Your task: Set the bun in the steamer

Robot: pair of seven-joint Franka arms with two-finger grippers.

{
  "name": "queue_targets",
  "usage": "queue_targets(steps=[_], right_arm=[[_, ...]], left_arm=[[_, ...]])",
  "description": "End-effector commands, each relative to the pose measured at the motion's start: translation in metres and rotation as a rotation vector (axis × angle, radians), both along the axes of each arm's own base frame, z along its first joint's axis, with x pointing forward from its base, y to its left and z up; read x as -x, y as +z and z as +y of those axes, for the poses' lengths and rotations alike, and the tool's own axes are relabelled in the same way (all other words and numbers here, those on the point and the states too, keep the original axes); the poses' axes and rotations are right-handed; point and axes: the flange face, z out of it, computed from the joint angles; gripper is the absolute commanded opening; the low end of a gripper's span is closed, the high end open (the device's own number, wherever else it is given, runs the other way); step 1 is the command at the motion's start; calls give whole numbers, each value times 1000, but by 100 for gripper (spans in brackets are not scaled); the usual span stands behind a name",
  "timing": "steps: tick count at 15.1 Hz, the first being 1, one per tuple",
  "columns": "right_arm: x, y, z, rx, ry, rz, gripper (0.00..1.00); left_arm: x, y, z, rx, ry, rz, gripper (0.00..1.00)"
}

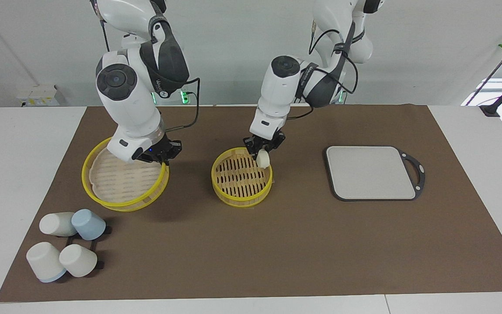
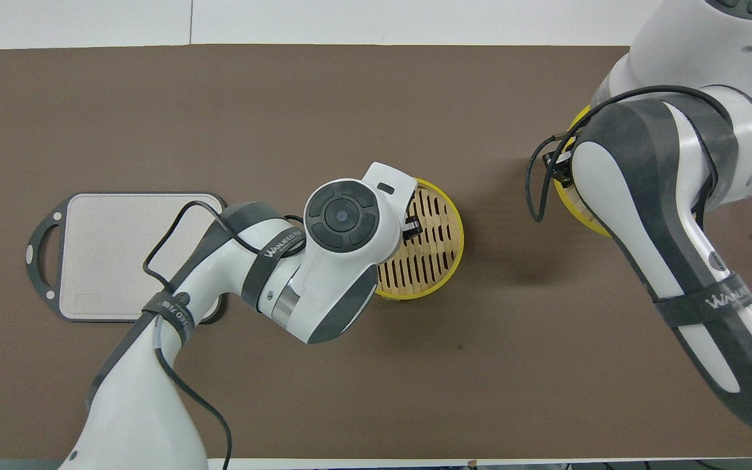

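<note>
The bun (image 1: 263, 159), a small cream-white lump, hangs in my left gripper (image 1: 261, 151), which is shut on it. It is just above the inner edge of the steamer (image 1: 241, 176), at the side nearer the robots. The steamer is a round basket with yellow rims and a pale-slatted floor at the mat's middle. In the overhead view my left arm covers the bun and part of the steamer (image 2: 431, 245). My right gripper (image 1: 165, 153) is shut on the rim of the yellow-rimmed top piece (image 1: 122, 179) with the pale face, which looks tilted.
A grey cutting board (image 1: 371, 172) with a dark frame lies toward the left arm's end; it also shows in the overhead view (image 2: 134, 254). Several white and blue cups (image 1: 66, 248) lie on their sides at the corner farthest from the robots, at the right arm's end.
</note>
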Motion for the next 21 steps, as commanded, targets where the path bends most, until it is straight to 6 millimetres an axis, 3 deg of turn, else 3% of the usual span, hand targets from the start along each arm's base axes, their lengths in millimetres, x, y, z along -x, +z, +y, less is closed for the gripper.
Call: queue_targets(steps=[1, 4, 5, 6, 7, 9, 10, 13, 15, 18, 21], right_arm=[[12, 3, -8, 0, 22, -15, 0], [18, -3, -7, 1, 19, -28, 0], [18, -4, -7, 2, 18, -28, 0], [19, -3, -5, 2, 21, -28, 0], [19, -3, -5, 2, 21, -28, 0], [19, -3, -4, 0, 22, -28, 0], [19, -3, -3, 0, 23, -28, 0], [18, 0, 4, -10, 5, -38, 0], [17, 5, 33, -20, -35, -94, 0], [31, 14, 121, -36, -64, -148, 0], [39, 4, 214, -52, -177, -172, 0]], left_arm=[[-2, -31, -9, -22, -5, -23, 39], [2, -47, -11, -23, -19, -44, 41], [2, -48, -11, -26, -20, -40, 56], [2, -46, -11, -29, -21, -39, 83], [1, -45, -9, -33, -18, -38, 100], [-2, -34, -1, -41, -12, -31, 100], [-4, -20, 6, -43, -8, -33, 100], [-29, 45, 70, -63, 52, -19, 100], [-44, 81, 125, -89, 42, 8, 100], [-55, 120, 209, -118, -2, 41, 100], [-64, 149, 298, -128, -86, 59, 100]])
